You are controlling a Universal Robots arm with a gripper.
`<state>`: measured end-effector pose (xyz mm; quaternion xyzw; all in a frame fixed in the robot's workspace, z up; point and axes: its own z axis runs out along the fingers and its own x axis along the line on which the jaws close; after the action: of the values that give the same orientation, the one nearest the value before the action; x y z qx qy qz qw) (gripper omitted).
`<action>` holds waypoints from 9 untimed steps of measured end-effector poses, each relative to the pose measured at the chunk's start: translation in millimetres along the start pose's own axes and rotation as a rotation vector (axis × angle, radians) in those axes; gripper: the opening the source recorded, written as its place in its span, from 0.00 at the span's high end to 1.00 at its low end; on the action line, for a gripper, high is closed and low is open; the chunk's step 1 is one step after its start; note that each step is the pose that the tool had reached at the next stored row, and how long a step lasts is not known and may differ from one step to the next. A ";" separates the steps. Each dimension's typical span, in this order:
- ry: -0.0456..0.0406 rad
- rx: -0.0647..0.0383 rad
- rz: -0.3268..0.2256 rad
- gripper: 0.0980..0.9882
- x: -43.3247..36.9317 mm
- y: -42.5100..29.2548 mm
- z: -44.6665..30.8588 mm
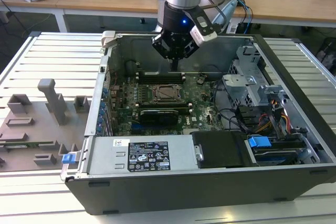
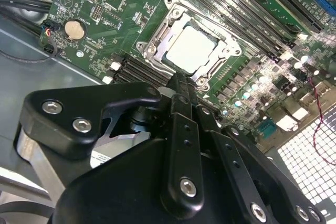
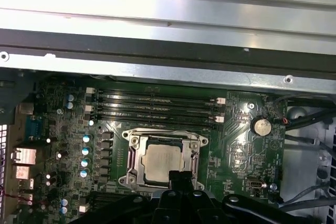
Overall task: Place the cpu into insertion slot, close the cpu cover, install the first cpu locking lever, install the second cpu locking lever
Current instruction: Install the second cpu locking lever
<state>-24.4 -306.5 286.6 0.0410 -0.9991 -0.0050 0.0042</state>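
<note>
An open computer case (image 1: 294,129) lay on a slatted table (image 1: 47,56); grey plastic fixtures (image 1: 50,100) stood beside it.

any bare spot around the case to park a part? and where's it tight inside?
Bare: the slatted table at the exterior view's left of the case, behind the grey fixture blocks. Tight: around the insertion slot, where the cpu sits, hemmed by memory slots and capacitors, with the gripper overhead. Drive cage and cables crowd the right.

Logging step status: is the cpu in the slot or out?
In. The cpu lies flat inside the slot frame in both wrist views, silver top showing, with the gripper just above its edge.
</note>
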 end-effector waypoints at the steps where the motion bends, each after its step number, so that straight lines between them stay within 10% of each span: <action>1: 0.0000 0.000 0.000 0.99 0.1 -0.8 0.0; 9: 0.0000 0.000 0.000 0.99 1.5 -18.7 -0.2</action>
<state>-24.4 -325.3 286.6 0.0410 -0.9991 -0.0050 0.0042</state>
